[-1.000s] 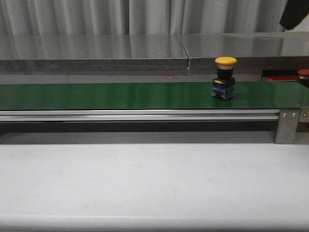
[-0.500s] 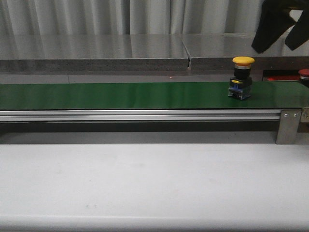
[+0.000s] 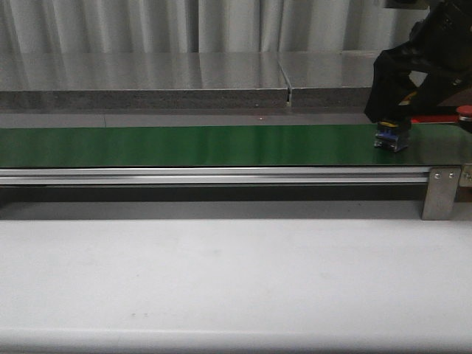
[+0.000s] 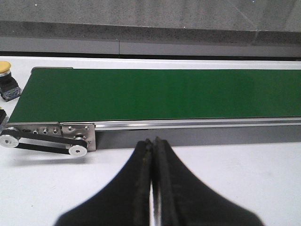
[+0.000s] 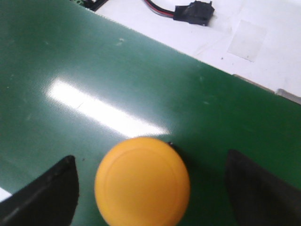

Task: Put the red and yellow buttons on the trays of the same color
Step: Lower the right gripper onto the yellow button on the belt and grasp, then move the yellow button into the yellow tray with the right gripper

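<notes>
Standing upright on the green belt (image 3: 184, 145) near its right end, the yellow button (image 5: 142, 181) shows its domed cap in the right wrist view, with the two black fingers (image 5: 47, 193) of the right pincer (image 5: 153, 188) spread wide on either side of it and not touching it. From the front, only the button's blue and black base (image 3: 391, 139) shows beneath the dark bulk of the right arm (image 3: 420, 66), which hangs low over that spot. Just past the belt's right end, a strip of the red tray (image 3: 435, 119) is visible behind the arm, and a red button (image 3: 464, 113) sits at the picture's edge beside it. The left wrist view shows the left pincer (image 4: 153, 179) with its fingers pressed together and nothing between them, hovering over the white bench (image 4: 244, 179) in front of the belt. At the belt's other end in that view, a second yellow button (image 4: 5, 81) rests on the bench just beside the belt's roller end, close to the drive pulleys (image 4: 42, 141). A black connector with wires (image 5: 190, 13) lies on the bench beyond the belt in the right wrist view.
</notes>
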You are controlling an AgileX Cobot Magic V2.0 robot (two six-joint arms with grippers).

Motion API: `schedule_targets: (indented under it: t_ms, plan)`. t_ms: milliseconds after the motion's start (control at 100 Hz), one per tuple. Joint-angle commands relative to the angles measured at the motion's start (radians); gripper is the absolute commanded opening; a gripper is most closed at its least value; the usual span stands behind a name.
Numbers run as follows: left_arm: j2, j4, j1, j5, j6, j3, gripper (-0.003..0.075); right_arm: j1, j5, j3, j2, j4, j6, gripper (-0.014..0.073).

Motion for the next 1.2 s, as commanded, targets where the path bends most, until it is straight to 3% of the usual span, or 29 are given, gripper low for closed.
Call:
schedule_targets:
  t_ms: [0, 120, 220, 450, 840, 1190]
  plan:
    - [0.006, -0.022, -0.009, -0.075, 0.000, -0.030, -0.0019, -0.001, -0.053, -0.024, -0.037, 0.024, -0.010, 0.0498]
    - [0.006, -0.022, -0.009, -0.075, 0.000, -0.030, -0.0019, -0.001, -0.051, -0.024, -0.039, 0.024, -0.010, 0.0287]
    - [0.006, -0.022, -0.009, -0.075, 0.000, -0.030, -0.0019, -0.007, -0.046, -0.024, -0.041, 0.024, -0.010, 0.0214]
    - [0.006, -0.022, -0.009, -0.075, 0.000, -0.030, -0.0019, -0.085, 0.022, -0.024, -0.090, 0.024, 0.013, 0.0213]
    - [0.006, -0.022, -0.009, -0.075, 0.000, -0.030, -0.0019, -0.394, 0.095, -0.005, -0.143, 0.098, 0.013, 0.0213]
    - [0.006, -0.022, -0.009, -0.075, 0.000, -0.030, -0.0019, -0.439, -0.168, 0.181, -0.115, 0.099, 0.001, 0.0213]
